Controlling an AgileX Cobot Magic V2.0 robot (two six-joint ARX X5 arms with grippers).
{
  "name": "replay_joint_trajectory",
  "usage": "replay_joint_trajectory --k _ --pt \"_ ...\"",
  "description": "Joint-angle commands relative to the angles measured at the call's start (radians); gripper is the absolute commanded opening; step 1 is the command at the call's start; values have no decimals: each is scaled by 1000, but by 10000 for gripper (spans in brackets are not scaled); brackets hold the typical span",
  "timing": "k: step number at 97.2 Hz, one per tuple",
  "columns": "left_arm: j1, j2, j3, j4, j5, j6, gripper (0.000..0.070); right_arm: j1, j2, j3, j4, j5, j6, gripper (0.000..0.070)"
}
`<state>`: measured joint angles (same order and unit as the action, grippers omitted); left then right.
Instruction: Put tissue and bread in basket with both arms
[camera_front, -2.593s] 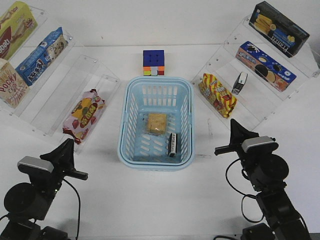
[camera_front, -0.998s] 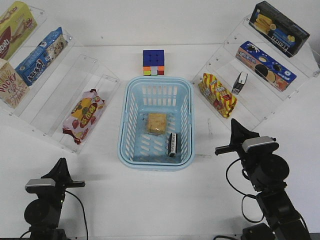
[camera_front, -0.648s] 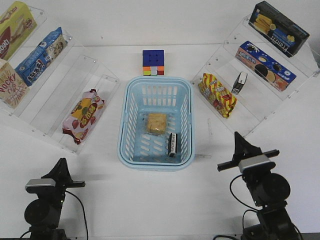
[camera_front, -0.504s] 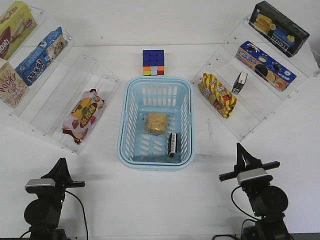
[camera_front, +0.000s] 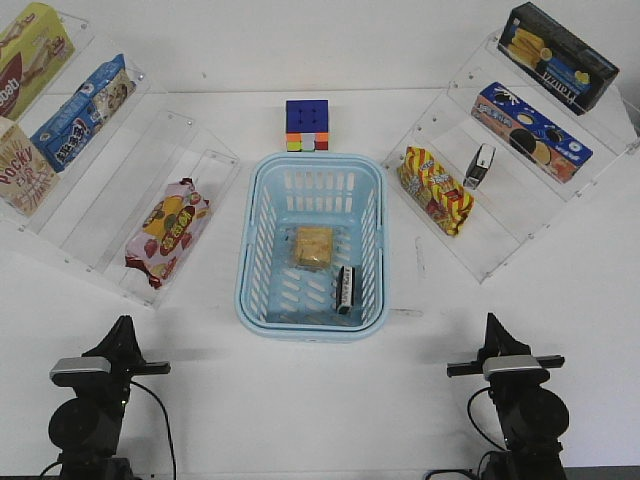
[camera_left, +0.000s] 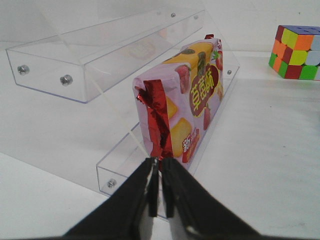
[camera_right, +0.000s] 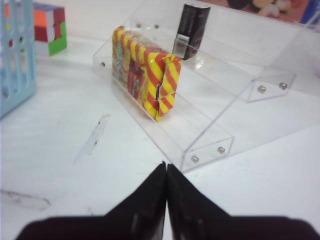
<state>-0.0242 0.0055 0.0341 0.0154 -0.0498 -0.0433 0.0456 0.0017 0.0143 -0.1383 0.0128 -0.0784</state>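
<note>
White tabletop (camera_front: 320, 400), flanked by clear acrylic tiered shelves holding snack packs. Basket (camera_front: 262, 200): centre, well ahead of both end effectors and between them. Bread (camera_front: 313, 245): lying on the basket floor. Tissue (camera_front: 346, 289): lying in the basket just beside the bread, on the near right. Left end effector (camera_left: 159, 187): clenched, empty, drawn back to the near left edge, pointing at a pink snack bag (camera_left: 182, 110) on the lowest shelf. Right end effector (camera_right: 166, 187): clenched, empty; over the last moments it has pulled back from beside the basket to the near right edge, as the left did shortly before. Judgement: both items delivered, arms retired; the task appears complete.
</note>
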Motion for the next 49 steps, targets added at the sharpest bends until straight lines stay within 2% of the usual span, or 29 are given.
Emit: replay_joint_trajectory --k 1,49 --pt "0 -1 -20 15 2 -2 1 1 0 -2 15 0 59 0" --pt "1 -1 -20 15 2 -2 1 1 -1 -2 40 -1 56 0"
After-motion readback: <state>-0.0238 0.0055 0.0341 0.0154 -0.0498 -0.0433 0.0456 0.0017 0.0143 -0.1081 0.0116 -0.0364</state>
